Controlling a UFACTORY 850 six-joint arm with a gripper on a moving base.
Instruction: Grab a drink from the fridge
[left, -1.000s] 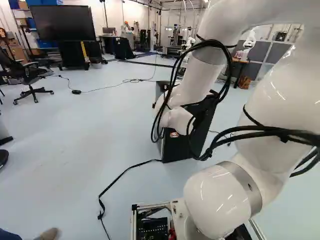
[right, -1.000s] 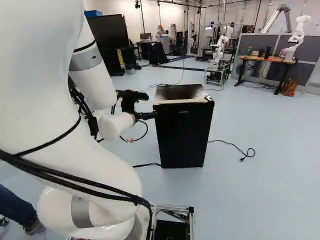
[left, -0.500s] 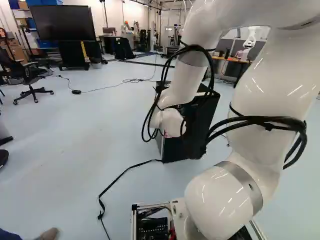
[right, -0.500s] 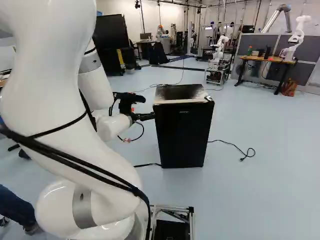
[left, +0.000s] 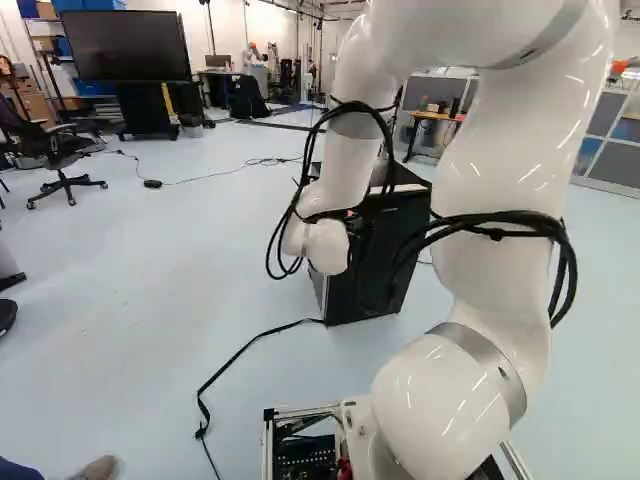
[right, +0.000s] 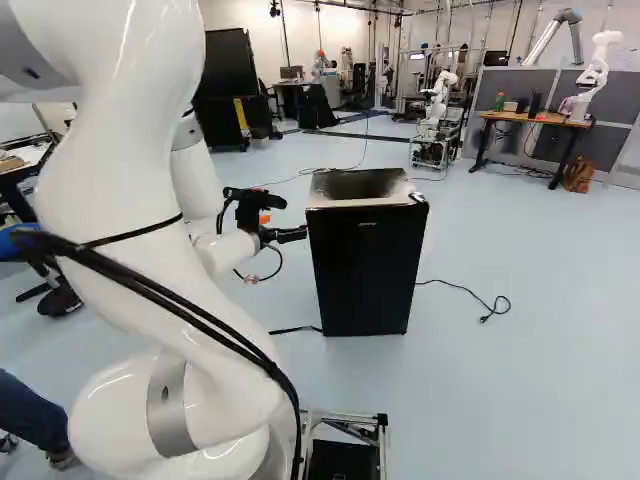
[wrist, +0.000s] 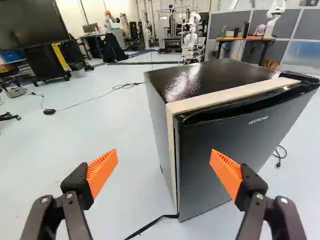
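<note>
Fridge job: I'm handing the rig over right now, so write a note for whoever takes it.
Gripper: open, nothing held, with the door edge farther from the hinge ahead of it.
Fridge: on the floor ahead of the base; its door looks shut. Contents not visible.
Done: arm is up near the fridge.
Left: open the door, find and grip a drink, bring it out. I'd check finger clearance at that edge first.

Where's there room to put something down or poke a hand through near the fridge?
The fridge's top looks bare, bordered in front by a pale strip. There's also an open gap between the gripper's two orange pads. It's crowded beside the fridge, where the gripper, arm and black cables bunch up.
</note>
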